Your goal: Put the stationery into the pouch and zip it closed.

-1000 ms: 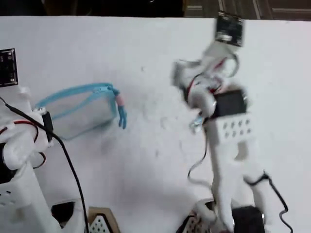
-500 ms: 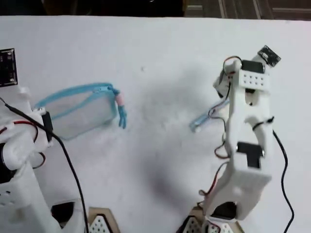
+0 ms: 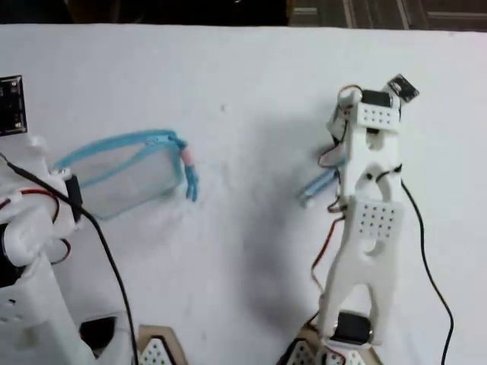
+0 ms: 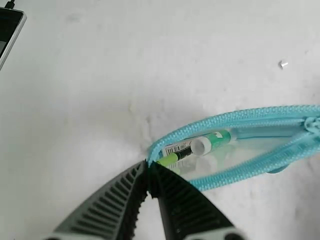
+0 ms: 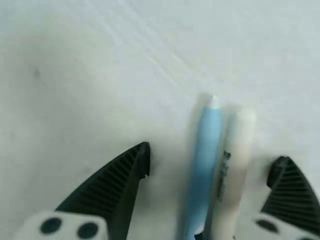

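Swung back and settled over pens (image 3: 313,188) at 3 o'clock, right jaws released astride both; left jaws clenched on corner of unzipped pouch (image 3: 122,179) at 9 o'clock; seemingly ready to grasp.

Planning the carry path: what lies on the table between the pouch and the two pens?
Nothing; in the high view that stretch of white table between the pouch and the pens is bare.
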